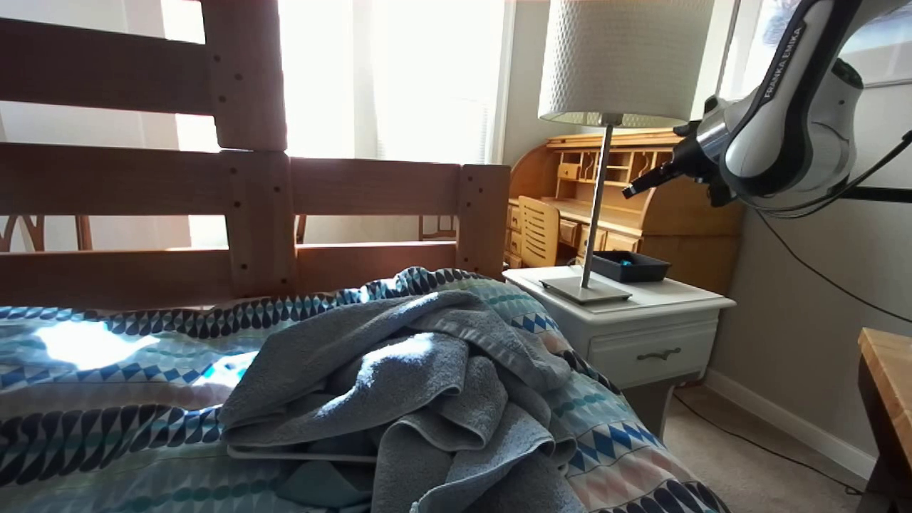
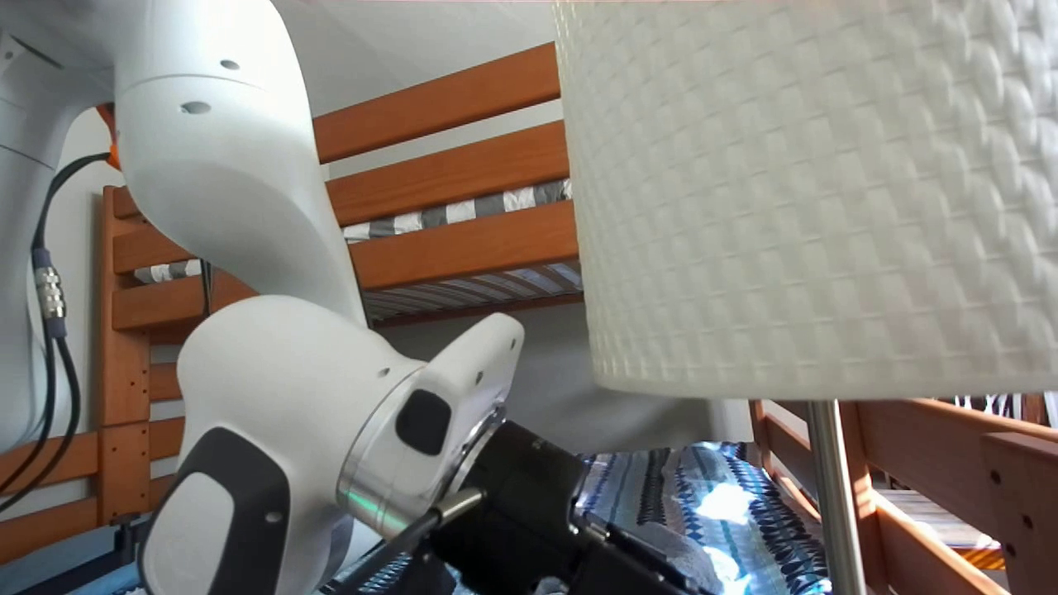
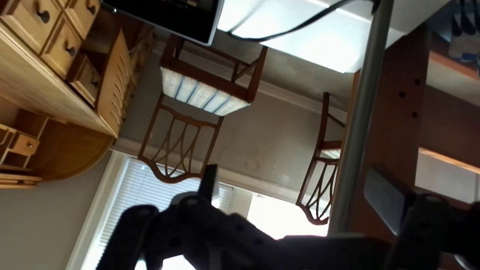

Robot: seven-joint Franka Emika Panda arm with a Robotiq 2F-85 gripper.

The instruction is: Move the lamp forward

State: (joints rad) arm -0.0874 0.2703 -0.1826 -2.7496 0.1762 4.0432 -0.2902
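The lamp stands upright on the nightstand. Its large white textured shade (image 1: pixel 623 64) is cut off at the top in both exterior views and fills the upper right of an exterior view (image 2: pixel 810 198). Its thin metal pole (image 1: pixel 597 206) rises from a flat, light grey square base (image 1: pixel 584 289). My gripper (image 1: pixel 630 191) is below the shade, beside the pole at mid height, with a small gap showing. In the wrist view my gripper (image 3: pixel 292 183) is open and empty. The pole (image 3: pixel 363 108) crosses between the fingers in the picture, nearer the right finger. The base is hidden there.
The white nightstand (image 1: pixel 620 353) also bears a black tray (image 1: pixel 630 267) behind the lamp base. A bed with a grey towel (image 1: pixel 427 385) and a wooden headboard (image 1: pixel 377 187) stands beside it. A roll-top desk (image 1: pixel 684 214) is behind. A wooden tabletop edge (image 1: pixel 887 363) is at right.
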